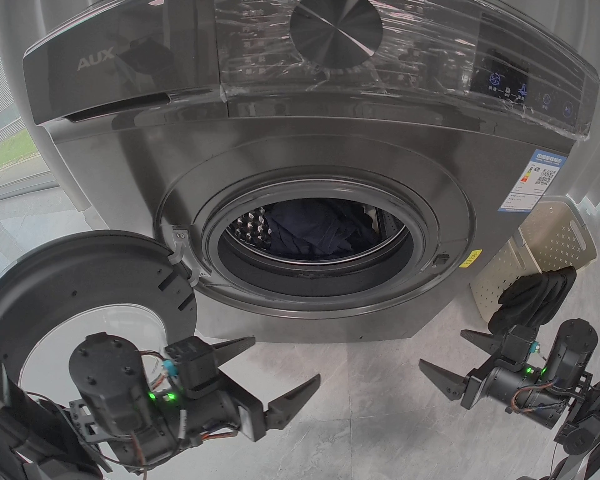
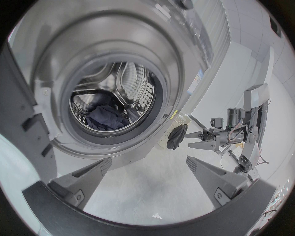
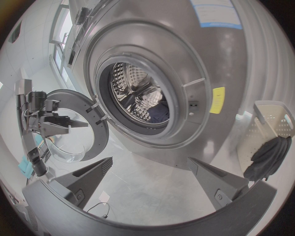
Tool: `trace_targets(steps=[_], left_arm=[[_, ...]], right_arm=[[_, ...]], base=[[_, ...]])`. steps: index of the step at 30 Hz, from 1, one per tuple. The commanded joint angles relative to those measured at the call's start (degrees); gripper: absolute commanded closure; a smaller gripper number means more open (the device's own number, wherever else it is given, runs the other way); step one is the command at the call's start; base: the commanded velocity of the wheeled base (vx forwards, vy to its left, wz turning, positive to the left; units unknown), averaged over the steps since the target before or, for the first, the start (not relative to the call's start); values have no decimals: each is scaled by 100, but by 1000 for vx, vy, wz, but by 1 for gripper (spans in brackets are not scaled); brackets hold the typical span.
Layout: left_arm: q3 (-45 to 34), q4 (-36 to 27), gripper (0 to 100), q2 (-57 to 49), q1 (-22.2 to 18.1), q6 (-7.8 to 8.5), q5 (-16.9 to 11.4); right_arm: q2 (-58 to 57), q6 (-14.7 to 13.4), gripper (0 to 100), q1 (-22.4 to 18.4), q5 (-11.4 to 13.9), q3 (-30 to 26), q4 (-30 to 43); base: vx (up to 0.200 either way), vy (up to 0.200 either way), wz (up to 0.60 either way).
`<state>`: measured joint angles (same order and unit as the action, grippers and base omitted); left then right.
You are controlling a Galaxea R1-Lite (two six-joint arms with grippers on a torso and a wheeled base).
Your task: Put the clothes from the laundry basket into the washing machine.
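My right claw point(image 1: 445, 353) gapes empty near dark garment point(image 1: 531, 299) draped on laundry basket point(image 1: 559, 234), but pointing past it; left claw point(image 1: 284, 359) likewise wide, empty.

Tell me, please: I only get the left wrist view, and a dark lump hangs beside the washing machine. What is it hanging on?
Observer: The dark garment is draped over the rim of a pale, perforated laundry basket.
Operator: Any controls up top?
Observer: Yes, atop the washing machine: a round dial and a lit display, under clear plastic film.
Operator: And the door?
Observer: The door is a full ring around a clear window, swung open to the robot's left.
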<state>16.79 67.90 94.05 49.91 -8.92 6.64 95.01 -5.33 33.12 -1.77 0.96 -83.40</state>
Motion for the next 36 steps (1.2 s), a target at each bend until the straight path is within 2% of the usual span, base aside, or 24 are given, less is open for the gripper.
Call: trace_targets(steps=[1, 2, 4, 5, 6, 10, 11, 14, 16, 19, 20, 21, 22, 27, 29, 33, 35, 36], left_arm=[[-685, 13, 0, -1284, -271, 242, 39], [-800, 13, 0, -1460, -359, 303, 48], [-835, 13, 0, -1512, -385, 312, 48], [-1055, 4, 0, -1978, -508, 339, 48], [-1169, -40, 0, -2189, -535, 365, 48], [-1643, -383, 0, -3007, -842, 567, 39], [-1679, -620, 0, -3341, -983, 576, 48], [-1679, -1139, 0, -3912, -1238, 567, 39], [-1679, -1772, 0, -4571, -1537, 567, 12], [-1679, -2721, 0, -5274, -1756, 488, -23], [-1679, -3037, 0, -5503, -1827, 444, -23], [-1679, -3081, 0, -5538, -1836, 435, -23], [-1679, -3565, 0, -6004, -1967, 383, -23], [-1679, -4593, 0, -7225, -2565, 374, -155], [-1679, -4997, 0, -7797, -2846, 374, -278], [-1679, -6061, 0, -8948, -3453, 374, -735], [-1679, -6430, 0, -8983, -3497, 356, -629], [-1679, -6447, 0, -8966, -3497, 260, -550]], right_arm=[[-1310, 120, 0, -588, -25, -96, 886], [-1582, 128, 0, -640, -34, -96, 1194], [-1670, 128, 0, -649, -52, -96, 1273], [-2329, 111, 0, -667, -324, -96, 2003], [-2611, 84, 0, -658, -447, -96, 2301], [-3753, -30, 0, -763, -632, -96, 3637], [-4254, -39, 0, -939, -632, -96, 4156], [-4966, -12, 0, -1282, -588, -96, 4885], [-5836, 58, 0, -1581, -562, -96, 5545], [-6689, 93, 0, -1941, -535, -79, 6274], [-6944, 93, 0, -2047, -535, -79, 6476], [-6979, 93, 0, -2064, -535, -79, 6503], [-7436, 102, 0, -2187, -518, -79, 6819], [-8455, 190, 0, -2442, -509, -79, 7584], [-8781, 190, 0, -2539, -500, -88, 7847], [-8974, 146, 0, -2583, -491, -96, 8023], [-8965, 137, 0, -2591, -544, -96, 8014], [-8965, 146, 0, -2591, -570, -96, 8023]], base=[[0, 0, 0], [0, 0, 0], [-100, 0, 0], [-200, 0, 0], [-200, 0, 0], [-150, 0, 0], [0, 0, 0], [-133, 0, 0], [-200, 0, 0], [-133, 0, 0], [0, 0, 0], [0, 0, 0], [-200, 0, 0], [-200, 0, 0], [0, 0, 0], [0, 0, 0], [0, 0, 0], [0, 0, 0]])
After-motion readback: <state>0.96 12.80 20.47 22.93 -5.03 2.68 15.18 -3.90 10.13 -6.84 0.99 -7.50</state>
